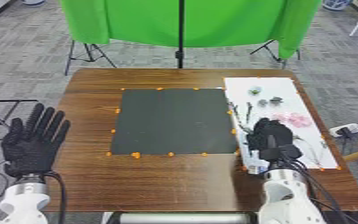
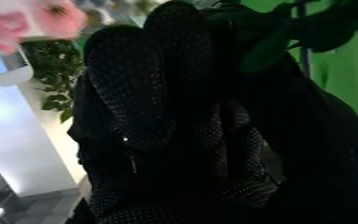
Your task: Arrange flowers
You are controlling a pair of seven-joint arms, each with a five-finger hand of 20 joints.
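At the table's left edge in the head view, the robot's left hand (image 1: 31, 147) is open, palm up, with straight, spread fingers. The right hand (image 1: 271, 137) is over the white sheet (image 1: 257, 86), beside thin dark green stems (image 1: 241, 117). Pink flowers (image 1: 295, 119) lie right of it, and a small pale flower (image 1: 255, 90) and grey-green heads (image 1: 270, 101) lie farther back. In the right wrist view, dark leaves (image 2: 322, 32) are beside the right hand (image 2: 175, 100), with pink flowers (image 2: 55, 19) farther off. Whether it holds a stem is unclear.
A dark square mat (image 1: 171, 122) with orange markers along its edges covers the middle of the brown table (image 1: 180, 187). A whitish object (image 1: 255, 162) is near the right wrist. Behind the table stand a green cloth (image 1: 229, 25) and a black stand (image 1: 181, 55).
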